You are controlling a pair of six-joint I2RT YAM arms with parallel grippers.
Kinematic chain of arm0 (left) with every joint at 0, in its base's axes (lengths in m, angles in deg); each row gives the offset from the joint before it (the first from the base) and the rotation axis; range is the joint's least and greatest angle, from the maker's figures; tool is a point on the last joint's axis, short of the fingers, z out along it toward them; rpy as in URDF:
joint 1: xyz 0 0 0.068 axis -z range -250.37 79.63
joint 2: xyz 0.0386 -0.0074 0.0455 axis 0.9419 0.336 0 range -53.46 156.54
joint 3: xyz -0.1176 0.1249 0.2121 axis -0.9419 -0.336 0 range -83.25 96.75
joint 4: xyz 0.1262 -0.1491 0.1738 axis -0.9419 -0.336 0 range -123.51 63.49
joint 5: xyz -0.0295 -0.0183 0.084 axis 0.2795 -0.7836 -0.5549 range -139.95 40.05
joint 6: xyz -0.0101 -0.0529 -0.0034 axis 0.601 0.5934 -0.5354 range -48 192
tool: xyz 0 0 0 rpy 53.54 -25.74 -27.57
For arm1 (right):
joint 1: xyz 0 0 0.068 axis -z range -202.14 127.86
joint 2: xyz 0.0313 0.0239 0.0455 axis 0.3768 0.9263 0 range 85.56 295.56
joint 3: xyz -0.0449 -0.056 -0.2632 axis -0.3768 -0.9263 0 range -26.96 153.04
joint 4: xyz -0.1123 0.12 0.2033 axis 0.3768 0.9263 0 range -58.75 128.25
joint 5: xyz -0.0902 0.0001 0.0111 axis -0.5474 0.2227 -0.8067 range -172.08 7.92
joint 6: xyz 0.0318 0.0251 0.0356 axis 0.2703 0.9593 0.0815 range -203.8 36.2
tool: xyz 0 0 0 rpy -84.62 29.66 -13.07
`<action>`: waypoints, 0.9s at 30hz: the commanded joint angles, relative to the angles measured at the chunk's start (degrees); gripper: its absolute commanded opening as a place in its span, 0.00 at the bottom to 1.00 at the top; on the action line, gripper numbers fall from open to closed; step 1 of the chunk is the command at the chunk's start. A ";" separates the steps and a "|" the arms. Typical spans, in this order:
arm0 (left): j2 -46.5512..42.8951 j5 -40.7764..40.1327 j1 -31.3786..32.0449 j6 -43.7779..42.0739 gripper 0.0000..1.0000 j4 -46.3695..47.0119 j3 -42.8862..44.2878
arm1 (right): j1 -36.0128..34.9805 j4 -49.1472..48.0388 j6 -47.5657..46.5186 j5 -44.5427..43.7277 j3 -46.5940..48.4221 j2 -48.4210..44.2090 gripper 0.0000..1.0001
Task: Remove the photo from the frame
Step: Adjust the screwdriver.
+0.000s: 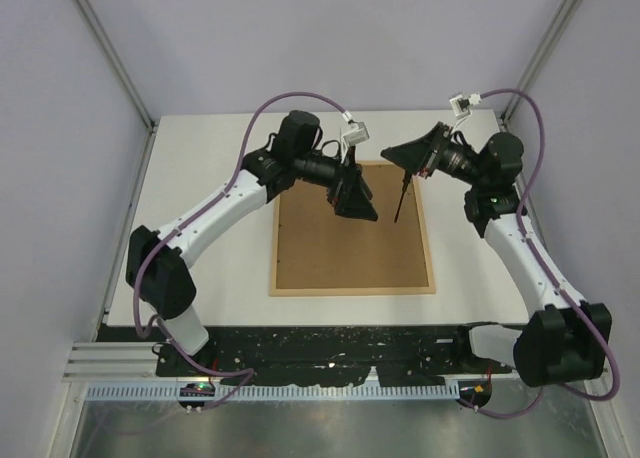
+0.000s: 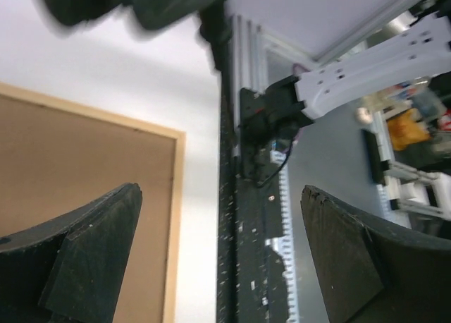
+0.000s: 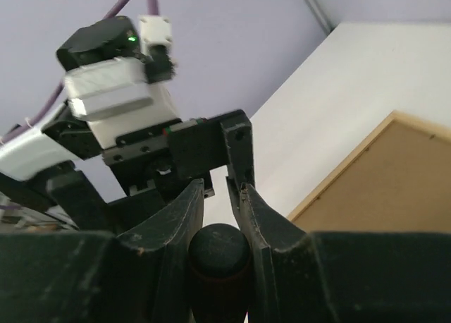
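Right gripper (image 3: 220, 190) clenches a screwdriver (image 3: 218, 251) over the frame (image 1: 350, 248) (back up); left gripper (image 1: 356, 200) gapes above it.

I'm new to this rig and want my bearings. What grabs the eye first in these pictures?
The big frame lies in the middle of the white table, brown back up. Over its far right part, the right gripper is shut on a screwdriver that hangs tip-down above the back. Close beside it, the left gripper hovers over the frame's brown back with its fingers wide open and empty.
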 commanded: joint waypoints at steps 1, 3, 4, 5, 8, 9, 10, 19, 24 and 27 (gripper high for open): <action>0.37 14.75 -0.53 28.16 1.00 34.04 -4.91 | 0.40 -30.52 29.28 3.97 -6.94 3.35 0.08; 0.37 15.20 -0.44 38.10 1.00 47.60 -9.30 | 0.40 -31.51 29.38 2.30 -8.26 3.09 0.08; 0.54 14.94 -0.36 42.75 1.00 53.93 -11.50 | 0.40 -32.03 29.73 1.16 -8.79 3.00 0.08; 0.63 14.50 -0.27 46.10 1.00 58.25 -13.00 | 0.48 -33.43 31.21 0.72 -9.93 3.09 0.08; 1.16 12.74 0.43 43.97 1.00 55.08 -13.37 | 0.40 -34.76 33.51 -1.30 -11.08 3.00 0.08; 1.33 11.87 0.78 39.68 1.00 48.69 -12.23 | 0.40 -34.50 33.77 -1.57 -11.17 2.91 0.08; 1.51 10.47 1.22 34.85 1.00 42.80 -11.18 | 0.40 -34.41 33.86 -1.92 -11.17 2.74 0.08; 4.06 8.78 4.74 31.37 1.00 35.27 -7.66 | 0.40 -32.04 31.58 -3.07 -12.14 2.91 0.08; 4.76 9.04 4.83 33.65 0.86 37.54 -8.00 | 0.40 -31.16 30.43 -3.68 -12.66 1.42 0.08; 5.38 10.09 4.92 37.86 0.71 42.90 -8.88 | 0.40 -30.72 30.09 -3.42 -12.49 1.42 0.08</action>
